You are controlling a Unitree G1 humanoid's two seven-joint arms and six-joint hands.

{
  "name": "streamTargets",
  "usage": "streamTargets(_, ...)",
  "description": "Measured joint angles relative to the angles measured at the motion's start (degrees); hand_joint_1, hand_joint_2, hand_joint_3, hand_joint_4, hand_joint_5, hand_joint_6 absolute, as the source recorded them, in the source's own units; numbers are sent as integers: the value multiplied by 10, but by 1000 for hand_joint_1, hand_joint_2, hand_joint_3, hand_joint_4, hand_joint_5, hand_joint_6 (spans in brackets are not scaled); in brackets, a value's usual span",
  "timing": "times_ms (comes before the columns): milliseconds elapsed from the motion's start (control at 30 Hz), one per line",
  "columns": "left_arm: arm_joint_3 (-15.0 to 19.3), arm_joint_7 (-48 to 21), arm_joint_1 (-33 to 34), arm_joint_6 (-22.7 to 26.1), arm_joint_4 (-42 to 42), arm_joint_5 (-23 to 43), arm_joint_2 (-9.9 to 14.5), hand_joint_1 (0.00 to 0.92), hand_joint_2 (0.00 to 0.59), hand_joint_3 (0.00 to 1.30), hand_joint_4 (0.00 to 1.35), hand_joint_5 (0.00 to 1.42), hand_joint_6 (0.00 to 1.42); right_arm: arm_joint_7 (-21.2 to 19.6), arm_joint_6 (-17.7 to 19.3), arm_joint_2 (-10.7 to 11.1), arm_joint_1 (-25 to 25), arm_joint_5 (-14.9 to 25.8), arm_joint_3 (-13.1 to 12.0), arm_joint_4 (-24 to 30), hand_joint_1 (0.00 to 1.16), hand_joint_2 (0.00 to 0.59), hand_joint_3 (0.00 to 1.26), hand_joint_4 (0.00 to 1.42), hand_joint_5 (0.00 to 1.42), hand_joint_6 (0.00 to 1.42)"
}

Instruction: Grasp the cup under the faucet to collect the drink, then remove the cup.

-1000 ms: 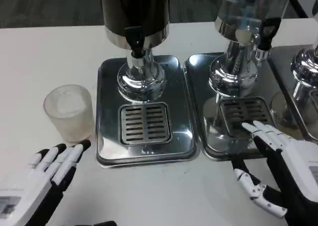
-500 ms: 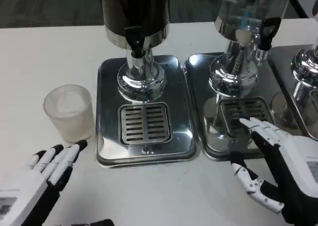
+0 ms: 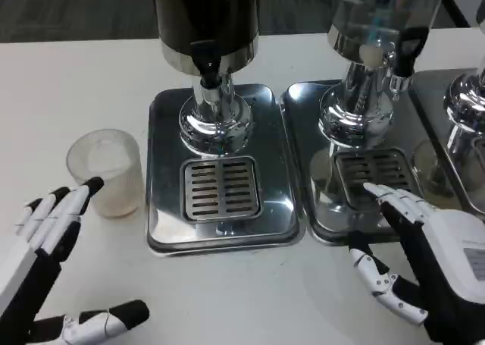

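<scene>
Nearest, the left hand (image 3: 47, 243) has changed most: a second ago its fingers lay flat and bunched, pointing toward the cup; now the hand has swung left and turned upright, the thumb (image 3: 102, 322) dropped wide and low across the near table (image 3: 227, 292). It is released, holding nothing, with the fingertips just beside the cup's near left wall; whether they touch it I cannot tell. That spread looks like the shaping of a grasp, so I judge the reach to be still under way, with the closing of the fingers not yet done.

The right hand (image 3: 432, 265), near right, has hardly moved. It too is spread and empty, fingertips over the near edge of the right tray (image 3: 299, 133), apparently waiting.

The cup (image 3: 106, 170), frosted and upright, has not moved. It stands on the table left of the middle tray (image 3: 163, 170), not under any faucet.

Farther back, the grate (image 3: 220, 188) lies bare in that tray, and beyond it the dark dispenser (image 3: 206, 19) with its black faucet (image 3: 204, 59) above. So nothing has been collected; the cup must first be gripped and carried right onto the grate.
</scene>
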State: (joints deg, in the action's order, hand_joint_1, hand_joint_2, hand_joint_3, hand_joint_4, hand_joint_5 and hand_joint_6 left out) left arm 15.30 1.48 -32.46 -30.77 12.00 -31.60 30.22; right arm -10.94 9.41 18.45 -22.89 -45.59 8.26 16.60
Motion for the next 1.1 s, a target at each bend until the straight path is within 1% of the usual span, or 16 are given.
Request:
streamTargets(200,8,21,38,-6,-27,19,-1,0,1,0,0,0,42,0,1,2,0,8,-3,-2,252,436,229,213,195,246)
streamTargets(300,10,24,44,-11,-36,26,-1,0,0,0,0,0,58,0,2,4,0,11,-4,-3,252,436,239,220,204,248)
streamTargets(400,13,24,54,-12,-54,44,-3,0,0,0,0,0,137,0,2,7,0,14,-6,-5,255,434,240,220,205,249)
streamTargets(500,15,23,69,-13,-75,63,-2,0,0,0,0,0,143,0,3,9,2,20,-6,-5,259,432,240,223,207,250)
streamTargets(600,14,18,99,-10,-100,74,4,0,0,0,0,0,145,0,3,12,5,22,-7,-6,262,430,241,228,209,250)
streamTargets(833,-6,-20,176,2,-164,95,29,0,0,0,0,0,161,1,3,15,7,23,-6,-7,271,429,245,235,220,262)
streamTargets(1000,-15,-34,208,2,-202,108,36,0,0,0,0,0,164,2,3,15,4,24,-7,-7,274,429,257,243,230,265)
streamTargets(1100,-31,-49,231,2,-226,110,43,0,0,0,0,0,165,2,3,14,1,24,-6,-7,275,429,258,243,231,265)
